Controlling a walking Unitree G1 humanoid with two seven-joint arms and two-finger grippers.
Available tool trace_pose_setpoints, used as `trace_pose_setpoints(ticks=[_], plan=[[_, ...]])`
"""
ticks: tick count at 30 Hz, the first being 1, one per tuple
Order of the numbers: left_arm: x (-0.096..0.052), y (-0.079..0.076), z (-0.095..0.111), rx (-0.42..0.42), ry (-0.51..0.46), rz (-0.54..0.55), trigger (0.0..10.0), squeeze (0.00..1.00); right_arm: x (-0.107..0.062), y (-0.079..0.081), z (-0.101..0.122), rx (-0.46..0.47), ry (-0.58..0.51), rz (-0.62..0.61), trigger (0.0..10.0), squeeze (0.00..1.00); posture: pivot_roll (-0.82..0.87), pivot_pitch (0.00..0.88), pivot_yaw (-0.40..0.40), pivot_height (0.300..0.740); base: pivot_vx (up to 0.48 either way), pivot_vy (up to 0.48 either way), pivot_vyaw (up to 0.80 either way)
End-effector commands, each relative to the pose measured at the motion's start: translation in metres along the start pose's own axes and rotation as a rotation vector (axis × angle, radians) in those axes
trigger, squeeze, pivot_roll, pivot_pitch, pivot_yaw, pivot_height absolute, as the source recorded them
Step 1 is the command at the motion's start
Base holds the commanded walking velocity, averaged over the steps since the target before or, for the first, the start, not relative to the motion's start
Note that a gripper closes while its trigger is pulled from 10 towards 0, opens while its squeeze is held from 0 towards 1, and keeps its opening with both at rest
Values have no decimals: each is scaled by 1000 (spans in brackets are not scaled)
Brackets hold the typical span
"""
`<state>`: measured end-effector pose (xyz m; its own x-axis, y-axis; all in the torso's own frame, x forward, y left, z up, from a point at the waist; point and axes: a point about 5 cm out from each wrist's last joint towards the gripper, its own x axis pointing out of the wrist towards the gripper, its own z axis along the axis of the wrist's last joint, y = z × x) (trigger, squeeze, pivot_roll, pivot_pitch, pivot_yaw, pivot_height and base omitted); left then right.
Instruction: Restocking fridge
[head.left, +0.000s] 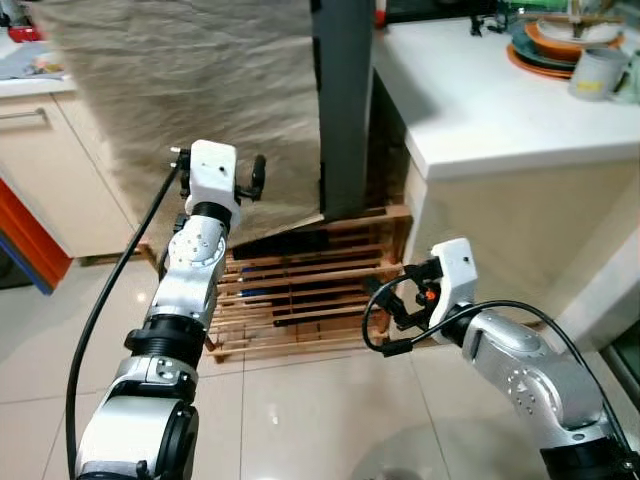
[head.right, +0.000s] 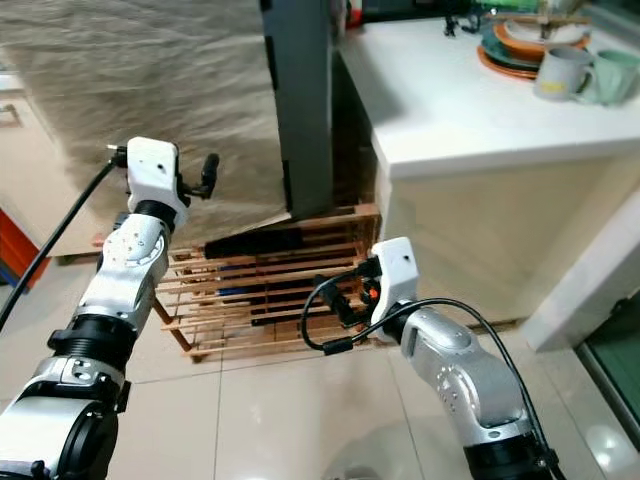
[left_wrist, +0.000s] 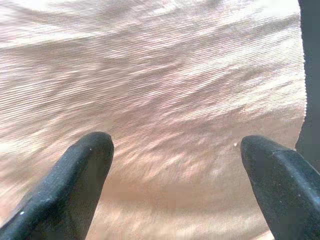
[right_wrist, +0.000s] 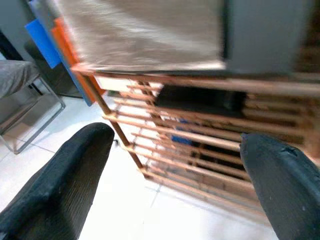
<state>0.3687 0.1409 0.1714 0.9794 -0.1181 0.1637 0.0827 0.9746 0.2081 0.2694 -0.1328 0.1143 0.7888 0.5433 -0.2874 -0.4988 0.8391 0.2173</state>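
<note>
The fridge (head.left: 345, 100) stands on a wooden pallet (head.left: 300, 285); left tool (left_wrist: 175, 150) and right tool (right_wrist: 175, 155) gape, unladen.

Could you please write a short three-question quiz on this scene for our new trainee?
1. True or false: the left claw is open, facing the beige cloth.
2. What does the right claw point toward? A) a sink B) the wooden rack C) a drawer
3. Fill in: the mugs and plates stand on the white ____.

Key
1. True: its fingers stand wide apart before the cloth.
2. B: the slatted rack on the floor lies ahead of its open fingers.
3. Counter, to the robot's right.
</note>
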Motion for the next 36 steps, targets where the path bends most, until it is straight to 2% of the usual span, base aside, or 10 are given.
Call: trace_pose_setpoints(ticks=[1, 5, 10, 17, 18, 21, 24, 26, 28, 36], plan=[[-10, -15, -5, -24, 12, -79, 10000, 0, 4, 5, 1, -30, -15, -4, 10000, 4, -257, 0, 67, 740, 0, 0, 0], [-19, -38, -5, -39, -6, -168, 10000, 0, 3, -3, 6, -56, -57, -80, 10000, 12, -259, 0, 67, 740, 0, 0, 0], [-26, -45, -10, -56, 7, -188, 10000, 0, 3, -5, 8, -92, -83, -120, 10000, 16, -257, 0, 65, 740, 0, 0, 0], [-47, -16, -44, -184, 217, 63, 10000, 0, 3, -19, 19, -50, -202, -301, 10000, 12, -262, 0, 76, 740, 0, 0, 0], [-59, -6, -57, -182, 281, 120, 10000, 0, -7, -36, 23, -15, -271, -464, 10000, 12, -258, 0, 72, 740, 0, 0, 0], [-69, 1, -63, -144, 299, 108, 10000, 0, -24, -53, 20, 8, -322, -628, 10000, 8, -252, 0, 68, 740, 0, 0, 0], [-73, 4, -62, -100, 293, 83, 10000, 0, -34, -58, 14, -17, -341, -692, 10000, 12, -251, 0, 75, 740, 0, 0, 0], [-71, 8, -50, 13, 229, 46, 10000, 0, -37, -56, 10, -66, -368, -706, 10000, 12, -252, 0, 83, 740, 0, 0, 0], [-66, 6, -35, -4, 187, 8, 10000, 0, -36, -51, 8, -134, -405, -713, 10000, 12, -244, 0, 79, 740, 0, 0, 0], [-70, -16, -19, -93, 118, -103, 10000, 0, -34, -48, 11, -103, -501, -707, 10000, 12, -238, 0, 81, 740, 0, 0, 0]])
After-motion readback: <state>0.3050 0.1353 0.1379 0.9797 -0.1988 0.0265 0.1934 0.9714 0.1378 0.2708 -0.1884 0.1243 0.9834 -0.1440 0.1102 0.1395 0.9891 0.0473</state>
